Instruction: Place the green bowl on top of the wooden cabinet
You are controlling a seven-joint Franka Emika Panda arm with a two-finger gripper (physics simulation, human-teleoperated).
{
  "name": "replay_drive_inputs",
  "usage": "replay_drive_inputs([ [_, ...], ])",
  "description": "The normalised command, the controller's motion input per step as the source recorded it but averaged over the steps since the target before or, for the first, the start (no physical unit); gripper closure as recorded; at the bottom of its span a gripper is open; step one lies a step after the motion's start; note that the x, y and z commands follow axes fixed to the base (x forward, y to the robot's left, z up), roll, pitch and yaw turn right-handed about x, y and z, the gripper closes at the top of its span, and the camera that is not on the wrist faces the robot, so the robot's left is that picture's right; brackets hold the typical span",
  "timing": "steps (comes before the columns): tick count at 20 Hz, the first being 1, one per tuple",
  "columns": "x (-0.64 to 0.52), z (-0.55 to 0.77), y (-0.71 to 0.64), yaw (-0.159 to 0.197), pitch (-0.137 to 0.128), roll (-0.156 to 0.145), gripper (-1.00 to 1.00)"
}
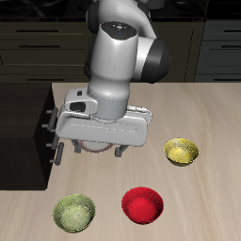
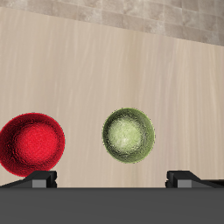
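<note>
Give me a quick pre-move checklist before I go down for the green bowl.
1. Green bowl upright on the table: ok.
2. Bowl empty, nothing inside: ok.
3. Clear of the red bowl, a gap between them: ok.
4. Gripper holds nothing, jaws apart: ok.
5. Gripper centred over the green bowl: not ok, the bowl sits off to one side in the wrist view.
6. Cabinet top free for the bowl: cannot tell, only partly in view.
</note>
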Motion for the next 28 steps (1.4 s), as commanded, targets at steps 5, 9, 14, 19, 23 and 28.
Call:
replay_drive_inputs([
  [5,0.03,-0.24,0.02,0.001,0.028,-0.005,-1.0],
  [9,0.0,-0.28,0.06,-0.012,0.035,0.013,-1.0],
  [14,0.0,-0.37,-0.02,0.013,0.017,0.012,-1.0],
  [19,0.05,-0.26,-0.09,0.034,0.009,-0.013,-1.0],
  [23,0.02,-0.09,-0.1,0.073,-0.018,-0.008,-1.0],
  [28,0.06,-0.01,-0.16,0.057,-0.016,-0.029,-1.0],
])
